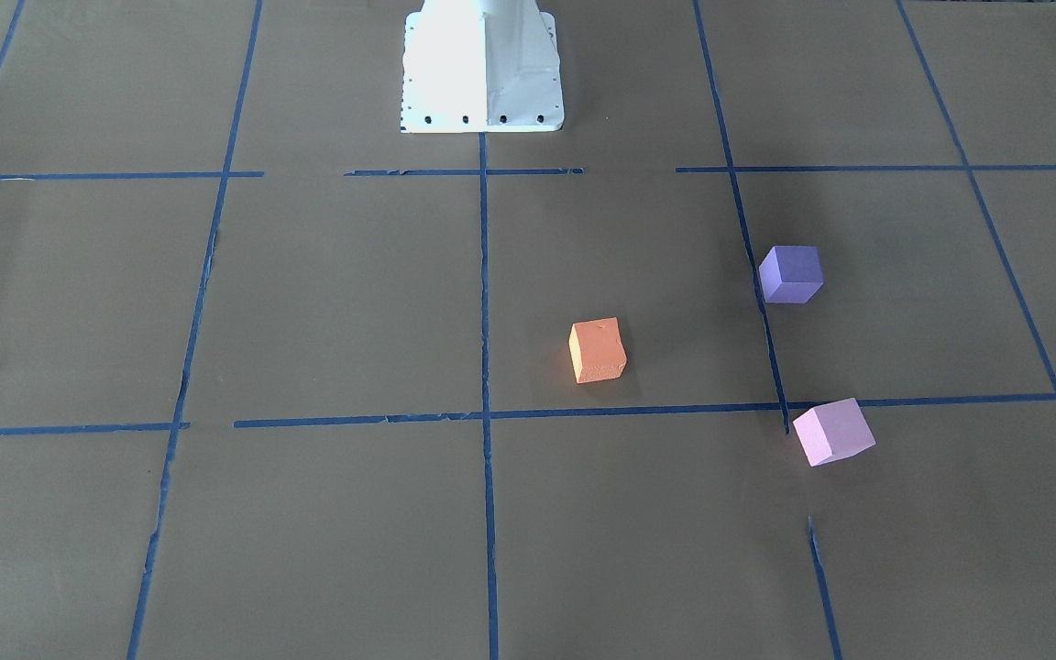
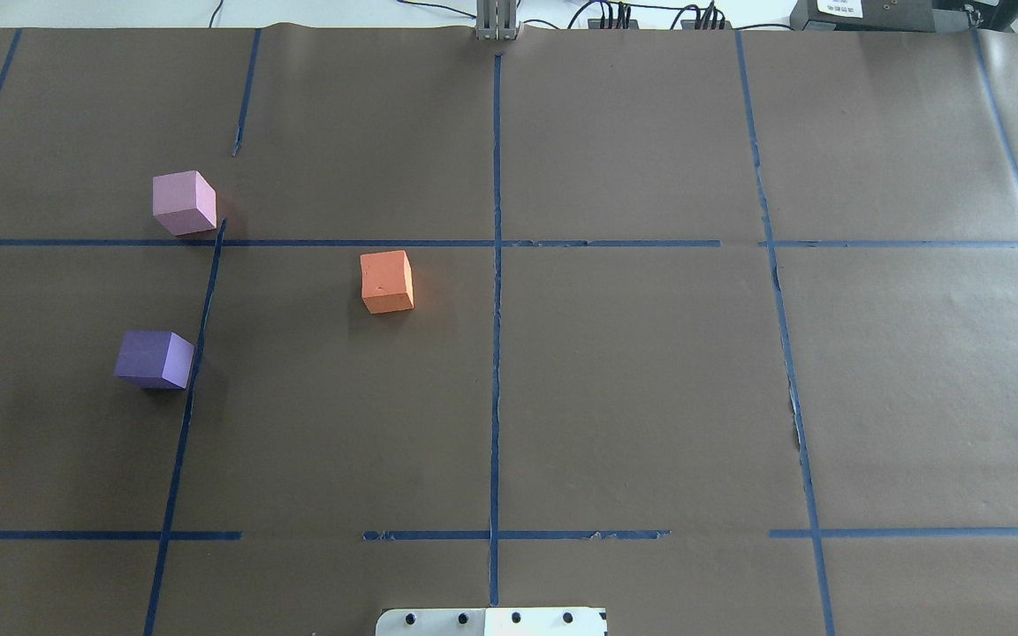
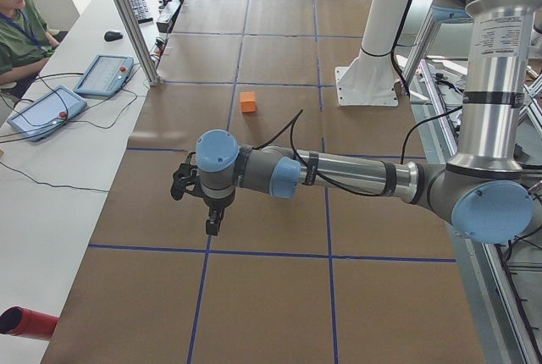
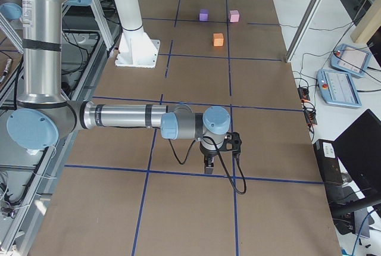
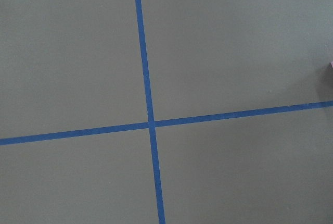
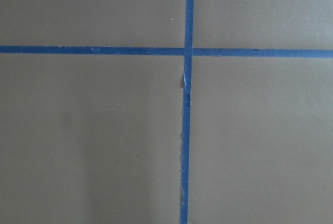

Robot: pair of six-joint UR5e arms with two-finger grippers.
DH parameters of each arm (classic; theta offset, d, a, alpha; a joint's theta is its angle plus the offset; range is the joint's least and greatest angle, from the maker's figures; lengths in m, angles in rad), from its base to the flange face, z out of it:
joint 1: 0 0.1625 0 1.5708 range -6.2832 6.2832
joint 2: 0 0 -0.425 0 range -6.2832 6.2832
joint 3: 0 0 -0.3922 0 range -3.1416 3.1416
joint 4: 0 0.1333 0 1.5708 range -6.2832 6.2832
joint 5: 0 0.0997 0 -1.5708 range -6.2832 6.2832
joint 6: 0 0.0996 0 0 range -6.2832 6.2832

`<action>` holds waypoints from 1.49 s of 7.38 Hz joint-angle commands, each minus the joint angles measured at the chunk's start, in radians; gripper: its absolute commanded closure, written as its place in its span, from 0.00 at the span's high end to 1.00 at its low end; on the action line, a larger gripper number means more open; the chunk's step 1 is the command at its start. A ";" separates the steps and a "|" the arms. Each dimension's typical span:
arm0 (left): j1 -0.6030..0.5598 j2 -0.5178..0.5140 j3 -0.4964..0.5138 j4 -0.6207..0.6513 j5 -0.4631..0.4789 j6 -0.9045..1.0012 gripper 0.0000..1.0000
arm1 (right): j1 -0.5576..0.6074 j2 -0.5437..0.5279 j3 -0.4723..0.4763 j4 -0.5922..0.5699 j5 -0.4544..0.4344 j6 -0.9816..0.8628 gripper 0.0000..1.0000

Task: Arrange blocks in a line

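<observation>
Three foam cubes sit apart on the brown paper on the robot's left half. The orange block (image 2: 386,282) (image 1: 598,350) is nearest the centre line. The violet-purple block (image 2: 154,359) (image 1: 791,273) is further left and nearer the robot. The pale pink-lilac block (image 2: 183,203) (image 1: 832,432) is further left and farther from the robot. My left gripper (image 3: 212,225) shows only in the exterior left view, held above the paper; I cannot tell if it is open. My right gripper (image 4: 208,166) shows only in the exterior right view, far from the blocks; I cannot tell its state.
Blue tape lines (image 2: 497,353) divide the paper into squares. The white robot base (image 1: 482,69) stands at the table's near-robot edge. Both wrist views show only paper and tape crossings. An operator (image 3: 21,30) sits at a side desk with tablets (image 3: 103,74).
</observation>
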 commanded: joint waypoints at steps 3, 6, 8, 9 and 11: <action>0.001 -0.019 -0.020 -0.006 0.001 0.002 1.00 | -0.001 0.000 0.000 0.000 0.001 0.000 1.00; 0.010 -0.010 -0.205 0.003 0.005 -0.155 1.00 | 0.001 0.000 0.000 0.000 0.001 0.000 1.00; 0.184 -0.016 -0.335 0.001 0.016 -0.362 1.00 | 0.001 0.000 0.000 0.000 0.001 0.000 1.00; 0.297 -0.052 -0.385 0.001 0.084 -0.515 1.00 | 0.001 0.000 0.000 0.000 0.001 0.000 1.00; 0.564 -0.196 -0.379 0.054 0.289 -0.759 1.00 | 0.001 0.000 0.000 0.000 0.001 0.000 1.00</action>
